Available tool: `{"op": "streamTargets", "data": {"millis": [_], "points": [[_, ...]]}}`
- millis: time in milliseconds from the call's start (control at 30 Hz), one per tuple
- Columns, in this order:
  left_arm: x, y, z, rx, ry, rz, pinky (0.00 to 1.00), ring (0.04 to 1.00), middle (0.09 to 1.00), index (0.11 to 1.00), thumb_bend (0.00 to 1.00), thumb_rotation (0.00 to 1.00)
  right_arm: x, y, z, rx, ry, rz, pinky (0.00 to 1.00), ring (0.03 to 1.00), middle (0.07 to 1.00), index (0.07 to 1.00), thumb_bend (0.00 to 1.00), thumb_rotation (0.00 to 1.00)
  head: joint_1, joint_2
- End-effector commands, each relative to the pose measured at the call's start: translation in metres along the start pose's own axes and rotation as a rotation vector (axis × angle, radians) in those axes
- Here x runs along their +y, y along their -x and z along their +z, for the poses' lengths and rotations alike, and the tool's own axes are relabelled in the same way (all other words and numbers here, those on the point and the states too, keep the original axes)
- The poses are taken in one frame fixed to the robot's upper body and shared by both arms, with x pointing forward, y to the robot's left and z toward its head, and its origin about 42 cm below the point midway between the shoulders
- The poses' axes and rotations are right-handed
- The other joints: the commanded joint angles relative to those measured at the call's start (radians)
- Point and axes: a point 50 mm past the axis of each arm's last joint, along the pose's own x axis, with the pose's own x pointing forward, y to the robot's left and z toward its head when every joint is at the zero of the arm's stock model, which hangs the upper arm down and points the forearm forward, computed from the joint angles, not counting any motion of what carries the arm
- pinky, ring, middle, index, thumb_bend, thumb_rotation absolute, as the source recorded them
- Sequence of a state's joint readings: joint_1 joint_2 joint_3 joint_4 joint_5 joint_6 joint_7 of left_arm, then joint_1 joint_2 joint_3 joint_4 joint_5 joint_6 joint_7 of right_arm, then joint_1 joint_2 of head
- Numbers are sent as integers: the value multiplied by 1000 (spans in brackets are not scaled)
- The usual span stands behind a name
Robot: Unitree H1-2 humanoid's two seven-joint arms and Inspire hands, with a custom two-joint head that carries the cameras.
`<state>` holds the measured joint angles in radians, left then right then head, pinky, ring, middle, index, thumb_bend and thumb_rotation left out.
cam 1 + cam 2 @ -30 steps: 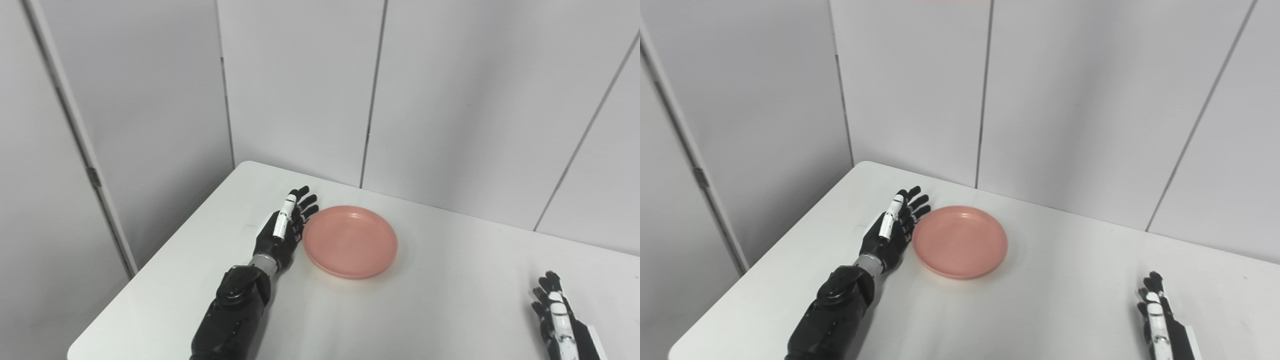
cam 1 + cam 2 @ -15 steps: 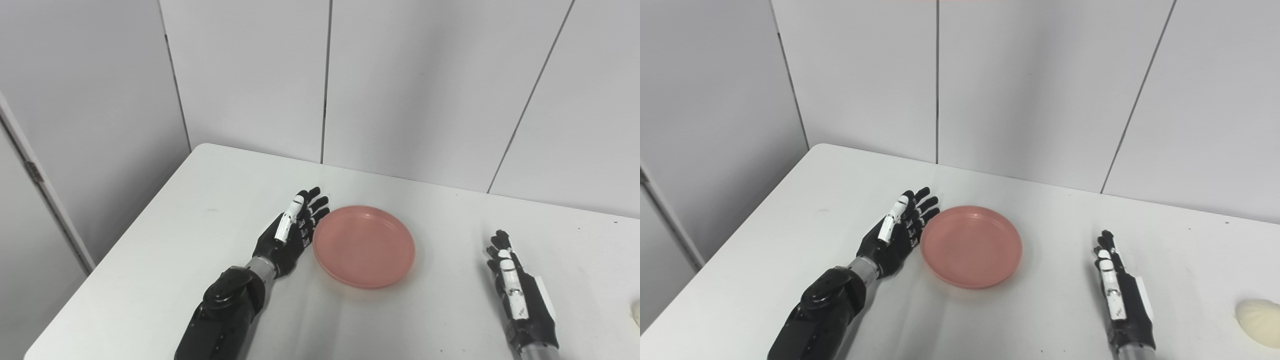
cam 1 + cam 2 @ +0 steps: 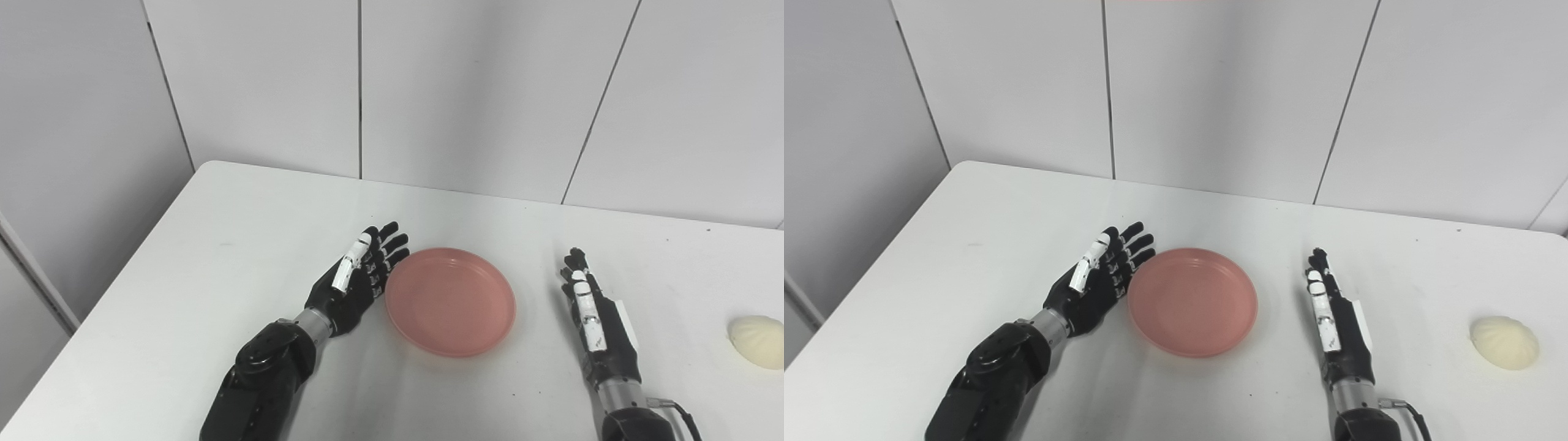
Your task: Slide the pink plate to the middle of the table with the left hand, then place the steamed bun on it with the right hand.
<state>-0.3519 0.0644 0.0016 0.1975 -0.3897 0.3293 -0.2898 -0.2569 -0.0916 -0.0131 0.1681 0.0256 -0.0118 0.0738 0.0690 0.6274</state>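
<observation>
The pink plate (image 3: pixel 450 300) lies empty on the white table (image 3: pixel 257 220), about midway across it. My left hand (image 3: pixel 358 278) stands on edge at the plate's left rim, open, fingers straight and touching or nearly touching the rim. To the right of the plate, a short gap away, my right hand (image 3: pixel 597 318) rests open and flat-edged on the table. The cream steamed bun (image 3: pixel 1503 342) sits alone near the table's right side, well right of that hand.
Grey wall panels (image 3: pixel 478 92) rise right behind the table's far edge. The table's left edge (image 3: pixel 122 257) runs diagonally down to the lower left. Bare tabletop lies between the right hand and the bun.
The camera has panned right, bringing the bun into view. The left hand has pushed the plate a little to the right; the right hand has stayed in place.
</observation>
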Motion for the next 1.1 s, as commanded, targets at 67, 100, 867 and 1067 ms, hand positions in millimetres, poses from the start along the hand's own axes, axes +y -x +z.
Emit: {"op": "streamTargets", "data": {"millis": [67, 100, 867, 1067], "points": [[11, 11, -19, 113, 39, 23, 984, 972, 978, 984, 380, 1000, 13, 8, -15, 72, -34, 25, 979, 969, 973, 977, 225, 1000, -14, 4], [11, 11, -19, 115, 42, 25, 983, 971, 977, 982, 381, 1000, 14, 8, -15, 72, -34, 24, 977, 969, 973, 976, 227, 1000, -17, 5], [26, 17, -36, 34, -14, 183, 1000, 987, 994, 991, 374, 1000, 11, 0, -11, -5, 8, -40, 928, 933, 941, 947, 233, 1000, -136, -26], [24, 22, -39, -57, -172, 272, 970, 959, 969, 969, 404, 1000, 4, -9, 5, -105, 54, -84, 912, 898, 922, 940, 278, 1000, -187, -41]]}}
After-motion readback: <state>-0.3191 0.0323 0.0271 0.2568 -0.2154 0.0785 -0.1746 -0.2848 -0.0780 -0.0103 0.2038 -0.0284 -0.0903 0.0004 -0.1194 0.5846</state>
